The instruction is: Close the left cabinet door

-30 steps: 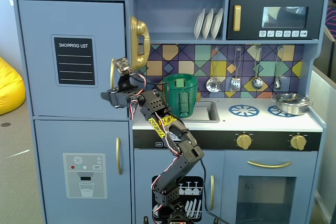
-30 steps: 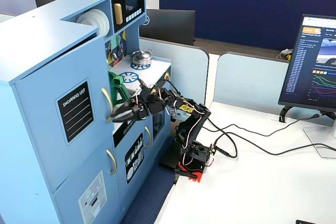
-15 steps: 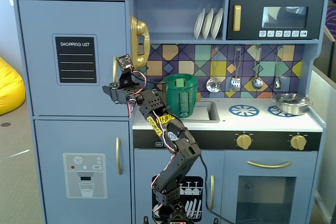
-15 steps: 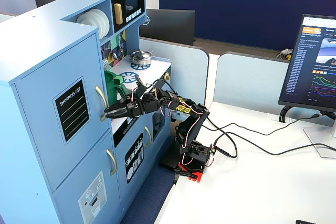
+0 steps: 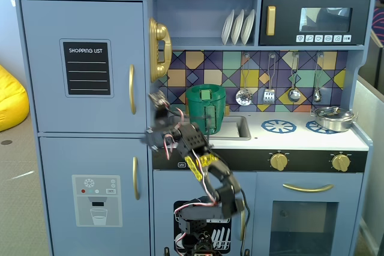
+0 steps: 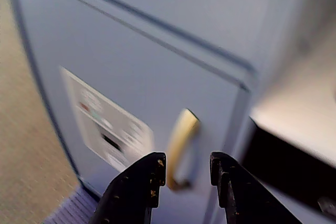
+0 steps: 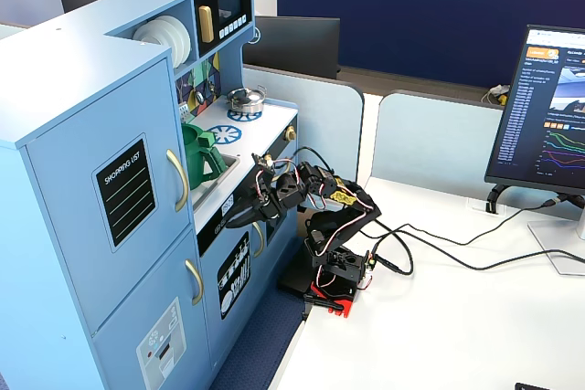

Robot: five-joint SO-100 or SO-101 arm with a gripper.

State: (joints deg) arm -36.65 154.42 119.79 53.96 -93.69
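Black end effector point(image 6: 186, 174) fingers fill the near bottom edge of the wrist view, held apart with nothing between them. Just beyond the gap sits the gold handle point(image 6: 181, 148) of the lower dispenser door point(image 6: 105, 124), which is not the target. Arm point(image 5: 198, 160) reaches leftward from its base in front of the counter point(image 5: 300, 139). Farther up, the left cabinet door point(image 5: 84, 64), shopping-list panel facing out, appears flush with its frame in both fixed views; likely closed already.
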